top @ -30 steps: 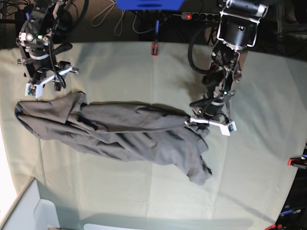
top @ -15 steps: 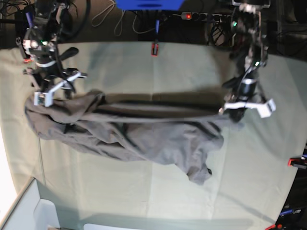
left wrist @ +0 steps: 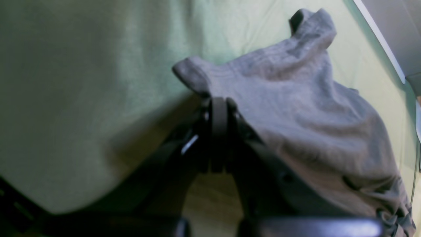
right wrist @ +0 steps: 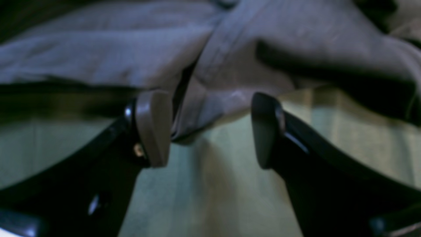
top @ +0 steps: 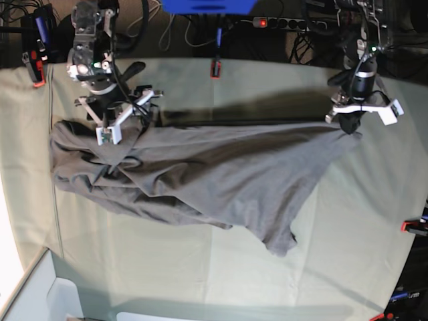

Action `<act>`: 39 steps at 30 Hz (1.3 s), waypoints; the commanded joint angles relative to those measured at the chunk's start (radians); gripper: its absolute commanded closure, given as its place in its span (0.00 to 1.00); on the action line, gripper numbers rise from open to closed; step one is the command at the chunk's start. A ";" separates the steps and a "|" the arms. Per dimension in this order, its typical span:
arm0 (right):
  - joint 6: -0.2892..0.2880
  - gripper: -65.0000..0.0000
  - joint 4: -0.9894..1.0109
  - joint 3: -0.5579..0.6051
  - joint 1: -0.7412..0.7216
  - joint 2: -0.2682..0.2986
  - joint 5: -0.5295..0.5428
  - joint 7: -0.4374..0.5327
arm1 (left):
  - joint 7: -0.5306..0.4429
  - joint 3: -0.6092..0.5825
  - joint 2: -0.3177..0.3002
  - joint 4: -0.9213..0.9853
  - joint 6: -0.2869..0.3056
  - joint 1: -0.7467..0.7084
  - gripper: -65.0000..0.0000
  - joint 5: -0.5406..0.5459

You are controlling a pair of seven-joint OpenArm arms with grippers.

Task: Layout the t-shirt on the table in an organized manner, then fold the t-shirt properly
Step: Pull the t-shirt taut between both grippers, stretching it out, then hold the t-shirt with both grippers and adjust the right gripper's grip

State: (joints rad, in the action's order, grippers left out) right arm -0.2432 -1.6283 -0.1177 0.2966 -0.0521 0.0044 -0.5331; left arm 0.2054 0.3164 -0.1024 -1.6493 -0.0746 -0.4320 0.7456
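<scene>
The grey t-shirt [top: 200,170] lies stretched across the table [top: 167,267] from left to right, wrinkled, with a flap trailing toward the front. At the shirt's far right corner my left gripper [top: 350,127] is shut on it. The left wrist view shows the left gripper [left wrist: 218,103] pinching a fold of the t-shirt [left wrist: 296,108] above the table [left wrist: 82,82]. Over the shirt's left end stands my right gripper [top: 119,130]. In the right wrist view the right gripper [right wrist: 210,131] is open, and a hem of the t-shirt [right wrist: 230,65] hangs loose against one pad [right wrist: 153,128].
Red clamps sit at the table's back edge [top: 215,69] and right edge [top: 413,227]. A white bin [top: 40,294] stands at the front left corner. Cables and a power strip [top: 274,22] lie behind the table.
My left gripper has pulled the shirt's corner right and toward the back, drawing the cloth out flatter. The right gripper has shifted right over the shirt and its jaws have widened.
</scene>
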 commanded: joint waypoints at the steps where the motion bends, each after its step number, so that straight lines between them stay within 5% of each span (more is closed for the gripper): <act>1: -0.002 0.40 -0.003 0.002 -0.004 -0.012 0.004 0.020 | -0.024 0.000 -0.007 -0.013 0.011 0.000 1.00 0.001; 15: 0.002 0.42 0.136 -0.003 -0.093 -0.012 0.003 0.020 | -0.022 0.002 -0.007 -0.013 0.009 0.008 1.00 -0.002; 25: 0.000 0.78 0.198 -0.067 -0.067 0.005 0.003 0.020 | -0.024 0.002 -0.009 -0.013 0.009 0.009 1.00 -0.007; 31: -0.006 1.00 0.073 -0.138 0.026 0.005 0.007 0.018 | -0.024 0.002 -0.012 -0.033 0.008 0.009 1.00 -0.001; 37: -0.011 1.00 -0.140 -0.182 0.143 0.004 0.039 0.026 | -0.019 -0.004 -0.007 -0.094 0.009 -0.001 1.00 -0.002; 39: -0.052 1.00 -0.203 -0.216 0.171 0.008 0.102 0.026 | -0.022 -0.004 -0.007 -0.102 0.009 -0.015 1.00 -0.002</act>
State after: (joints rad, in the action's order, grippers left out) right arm -0.2771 -1.8145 -0.3271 0.4568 -0.0502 0.1066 -0.5240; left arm 0.2062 0.3103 -0.1020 -1.7302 -0.0742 -0.4404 0.7425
